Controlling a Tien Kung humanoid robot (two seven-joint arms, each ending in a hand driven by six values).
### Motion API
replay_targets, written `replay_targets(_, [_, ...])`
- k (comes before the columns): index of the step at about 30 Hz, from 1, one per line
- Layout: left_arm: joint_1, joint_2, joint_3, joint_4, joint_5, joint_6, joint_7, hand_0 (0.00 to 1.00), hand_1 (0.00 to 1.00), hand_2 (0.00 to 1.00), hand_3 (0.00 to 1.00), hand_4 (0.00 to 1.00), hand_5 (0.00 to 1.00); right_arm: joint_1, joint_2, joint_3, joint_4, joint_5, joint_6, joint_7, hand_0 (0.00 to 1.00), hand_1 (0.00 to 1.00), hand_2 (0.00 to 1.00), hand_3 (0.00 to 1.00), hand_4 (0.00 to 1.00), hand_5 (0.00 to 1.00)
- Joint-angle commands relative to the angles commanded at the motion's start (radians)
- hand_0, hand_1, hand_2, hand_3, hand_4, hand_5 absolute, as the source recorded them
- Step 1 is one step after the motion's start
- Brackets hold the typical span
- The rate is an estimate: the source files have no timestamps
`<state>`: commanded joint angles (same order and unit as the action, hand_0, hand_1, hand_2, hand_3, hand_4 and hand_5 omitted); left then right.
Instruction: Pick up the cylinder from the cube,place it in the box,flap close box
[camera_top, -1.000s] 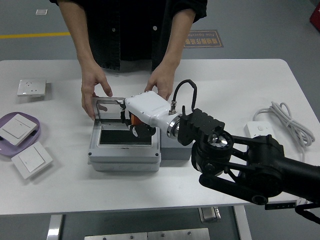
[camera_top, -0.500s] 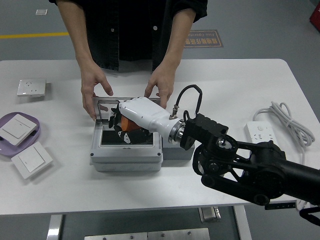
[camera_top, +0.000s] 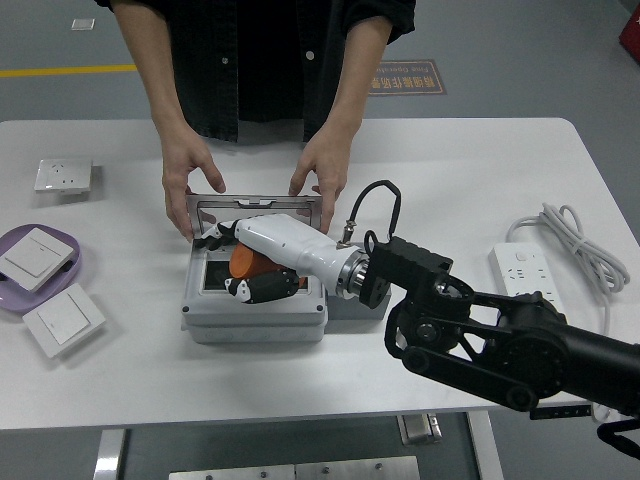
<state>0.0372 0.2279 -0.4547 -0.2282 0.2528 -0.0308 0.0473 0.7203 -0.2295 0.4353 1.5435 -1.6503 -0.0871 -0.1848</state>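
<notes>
Fingers (camera_top: 262, 287) of right hand (camera_top: 250, 258) spread open round small orange plastic cylinder (camera_top: 245, 263), over open grey plastic box (camera_top: 254, 318) on white bench (camera_top: 460, 170). Cylinder likely light, rigid, smooth; side grip suits. Person's hands (camera_top: 318, 178) steady clear lid (camera_top: 255, 208).

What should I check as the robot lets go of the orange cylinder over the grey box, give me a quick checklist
1. Grip: right hand open around the orange cylinder: ok.
2. Position: cylinder over the dark opening of the grey box: ok.
3. Flap: clear hinged lid held up at the back by the person's hands: ok.
4. Person's fingers clear of the opening: ok, they rest at the lid's edges.
5. Cylinder touching the box floor: cannot tell.
6. Left arm out of the way: ok, not in view.
</notes>
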Motion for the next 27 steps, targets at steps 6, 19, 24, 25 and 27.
replay_targets(6, [-0.003, 0.0, -0.017, -0.004, 0.021, -0.001, 0.001, 0.731, 0.722, 0.708, 0.764, 0.694, 0.336, -0.002, 0.003, -0.002, -0.006, 0.005, -0.009, 0.004, 0.901, 0.81, 0.814, 0.896, 0.715, 0.29])
replay_targets(19, [0.003, 0.0, -0.013, -0.007, 0.02, -0.002, 0.002, 0.728, 0.722, 0.705, 0.756, 0.69, 0.332, -0.005, -0.001, 0.0, 0.001, 0.049, -0.055, 0.046, 0.884, 0.789, 0.786, 0.869, 0.733, 0.285])
replay_targets(24, [0.005, 0.0, -0.02, -0.008, 0.027, -0.003, 0.003, 0.727, 0.721, 0.705, 0.752, 0.691, 0.334, -0.008, -0.021, 0.015, 0.042, 0.152, -0.115, 0.115, 0.878, 0.78, 0.772, 0.848, 0.737, 0.29])
replay_targets(25, [0.006, 0.0, -0.021, -0.008, 0.028, -0.003, 0.003, 0.727, 0.721, 0.705, 0.752, 0.691, 0.334, -0.009, -0.026, 0.02, 0.052, 0.173, -0.126, 0.128, 0.878, 0.78, 0.772, 0.848, 0.737, 0.29])
replay_targets(27, [0.005, 0.001, -0.022, -0.009, 0.029, -0.004, 0.003, 0.727, 0.721, 0.705, 0.752, 0.691, 0.334, -0.008, -0.038, 0.038, 0.078, 0.219, -0.148, 0.155, 0.878, 0.78, 0.772, 0.848, 0.737, 0.29])
